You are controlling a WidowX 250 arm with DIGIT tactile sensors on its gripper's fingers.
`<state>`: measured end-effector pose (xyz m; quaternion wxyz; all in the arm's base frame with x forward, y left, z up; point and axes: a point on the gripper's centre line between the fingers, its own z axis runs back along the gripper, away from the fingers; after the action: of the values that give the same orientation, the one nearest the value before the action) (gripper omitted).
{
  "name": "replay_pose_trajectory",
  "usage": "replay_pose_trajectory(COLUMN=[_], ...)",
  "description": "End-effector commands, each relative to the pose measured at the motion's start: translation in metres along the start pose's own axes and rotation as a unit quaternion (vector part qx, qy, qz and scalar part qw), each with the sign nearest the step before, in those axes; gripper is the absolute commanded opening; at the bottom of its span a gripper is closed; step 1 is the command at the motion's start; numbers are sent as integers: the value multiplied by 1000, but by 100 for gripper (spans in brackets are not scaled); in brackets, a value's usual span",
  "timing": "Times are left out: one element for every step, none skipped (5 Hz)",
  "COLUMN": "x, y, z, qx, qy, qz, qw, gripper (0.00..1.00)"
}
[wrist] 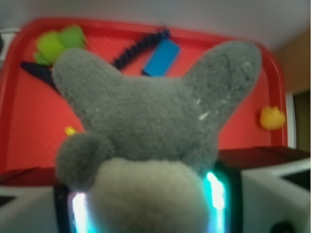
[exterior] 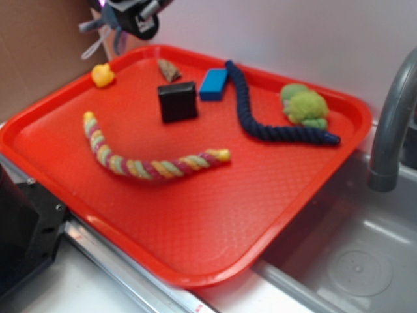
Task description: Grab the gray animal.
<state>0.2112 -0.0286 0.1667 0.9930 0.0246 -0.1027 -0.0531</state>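
The gray animal point(wrist: 146, 121) fills the wrist view: a fuzzy gray plush with two upraised parts and a paler rounded face low down. It sits squeezed between the lit fingers point(wrist: 216, 189) of my gripper point(wrist: 146, 204), which is shut on it. In the exterior view the gripper point(exterior: 130, 16) hangs above the far left corner of the red tray point(exterior: 228, 215), lifted off the surface. Only gray dangling bits and white strings of the animal point(exterior: 91, 27) show beside it.
On the tray lie a tiny yellow duck point(exterior: 102, 75), a brown scrap point(exterior: 169, 69), a black block point(exterior: 177, 101), a blue block point(exterior: 214, 83), a navy rope point(exterior: 260, 117), a green plush point(exterior: 305, 105) and a multicolour rope point(exterior: 150, 163). A gray faucet point(exterior: 391, 124) and sink point(exterior: 352, 261) stand right.
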Motion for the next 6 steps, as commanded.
replay_pose_trajectory(x=[-14, -12, -5, 2, 4, 6], y=[27, 37, 38, 43, 47, 47], z=[2, 2, 8, 10, 15, 16], qx=[-29, 8, 15, 26, 20, 19], qy=[24, 58, 82, 68, 59, 57], qz=[78, 144, 177, 183, 191, 193], qw=[996, 988, 981, 980, 980, 979], gripper=[0, 0, 0, 0, 0, 0])
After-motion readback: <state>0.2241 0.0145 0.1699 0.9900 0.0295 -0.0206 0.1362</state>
